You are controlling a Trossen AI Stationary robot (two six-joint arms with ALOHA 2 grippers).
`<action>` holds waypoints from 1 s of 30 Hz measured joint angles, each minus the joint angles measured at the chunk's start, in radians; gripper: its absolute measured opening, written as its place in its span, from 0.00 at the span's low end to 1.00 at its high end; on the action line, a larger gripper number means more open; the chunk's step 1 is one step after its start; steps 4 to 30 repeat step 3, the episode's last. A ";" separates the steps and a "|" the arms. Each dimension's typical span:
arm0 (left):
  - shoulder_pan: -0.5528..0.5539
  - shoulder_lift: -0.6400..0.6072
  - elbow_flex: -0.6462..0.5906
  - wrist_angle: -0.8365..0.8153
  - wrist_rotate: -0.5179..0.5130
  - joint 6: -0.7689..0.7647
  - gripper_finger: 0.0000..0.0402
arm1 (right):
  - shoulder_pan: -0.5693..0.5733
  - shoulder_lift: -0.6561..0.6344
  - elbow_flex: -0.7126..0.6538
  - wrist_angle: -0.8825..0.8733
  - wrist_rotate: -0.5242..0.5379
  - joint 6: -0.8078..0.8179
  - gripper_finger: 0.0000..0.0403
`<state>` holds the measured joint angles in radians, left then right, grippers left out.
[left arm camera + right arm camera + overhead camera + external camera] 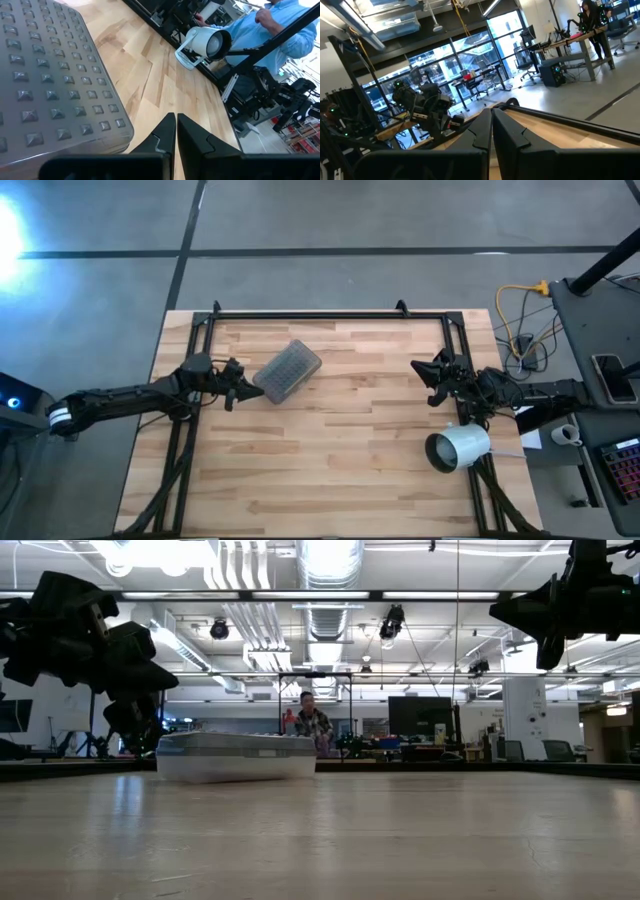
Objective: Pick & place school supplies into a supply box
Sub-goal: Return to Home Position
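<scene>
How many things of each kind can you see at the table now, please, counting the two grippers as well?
supply box: 1
white cylinder: 1
grippers: 2, the left gripper and the right gripper
Total: 4

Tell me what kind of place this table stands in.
Probably a robotics lab or open workshop: exposed ceiling ducts, a person working beyond the wooden table, and desks across a concrete floor.

No legible text, labels, brands, numbers or signs in any view; room background details too small to read.
</scene>
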<state>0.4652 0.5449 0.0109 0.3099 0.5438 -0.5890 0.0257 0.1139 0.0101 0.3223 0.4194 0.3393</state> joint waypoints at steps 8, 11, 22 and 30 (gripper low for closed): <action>0.000 0.000 0.000 0.000 0.000 0.000 0.00 | 0.000 0.000 0.000 0.000 0.000 0.000 0.02; 0.000 0.000 0.000 0.000 0.000 0.000 0.00 | 0.000 0.000 0.000 0.000 0.000 0.000 0.02; 0.000 0.000 0.000 0.000 0.000 0.000 0.00 | 0.000 0.000 0.000 0.000 0.000 0.000 0.02; 0.000 0.000 0.000 0.000 0.000 0.000 0.00 | 0.000 0.000 0.000 0.000 0.000 0.000 0.02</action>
